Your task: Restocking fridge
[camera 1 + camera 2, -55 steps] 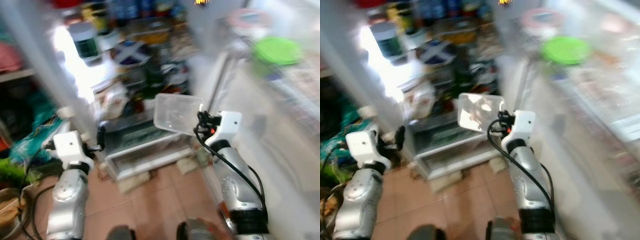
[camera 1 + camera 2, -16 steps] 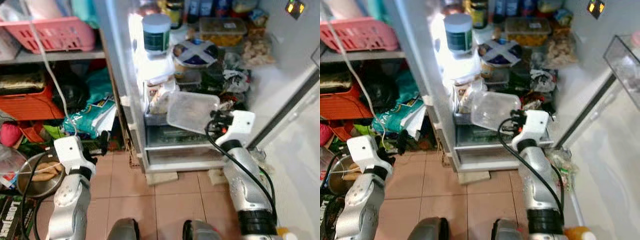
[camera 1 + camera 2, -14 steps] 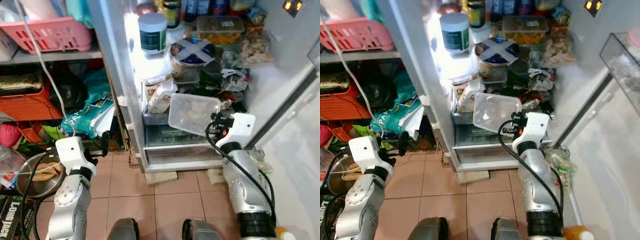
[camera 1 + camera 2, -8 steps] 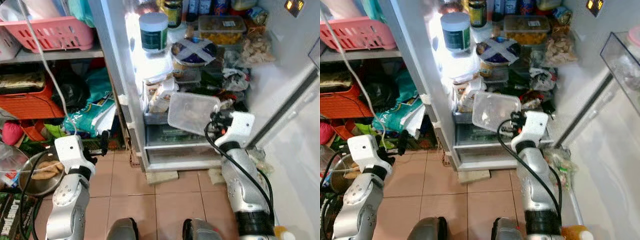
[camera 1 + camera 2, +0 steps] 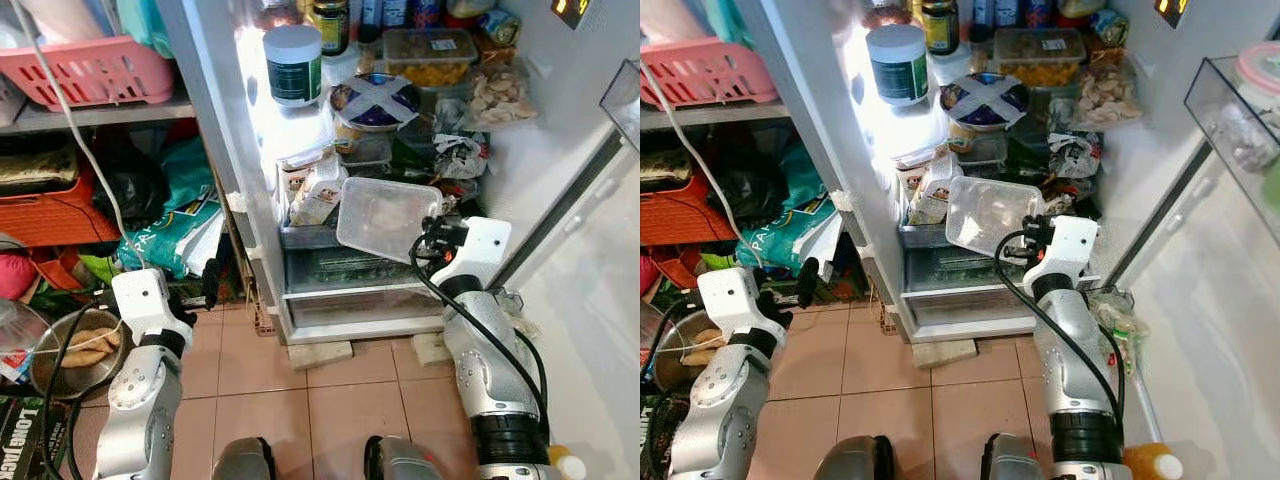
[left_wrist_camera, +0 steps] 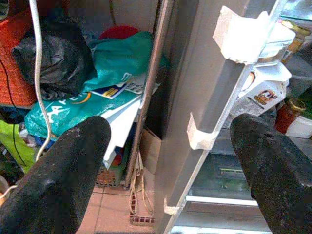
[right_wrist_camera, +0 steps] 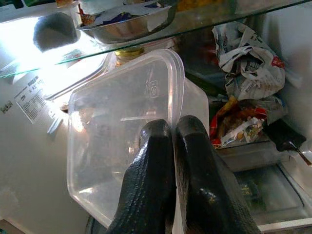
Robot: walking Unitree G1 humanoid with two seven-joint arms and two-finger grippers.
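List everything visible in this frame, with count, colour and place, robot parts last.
Fridge: 1, white, open, ahead.
Clear tub: 1, transparent, held in front of the fridge's lower shelves.
Jar: 1, white with dark green label, upper shelf.
Bowl: 1, metal, taped with a white cross, upper shelf.
Food box: 1, clear with yellow contents, upper shelf.
Drawer: 1, clear, fridge bottom.
Basket: 1, pink, shelf left of fridge.
Teal bag: 1, on the clutter left of fridge.
Metal pan: 1, floor, far left.
Right gripper: 1, black, pinching the clear tub's rim.
Left gripper: 1, black, open, low beside the fridge's edge.
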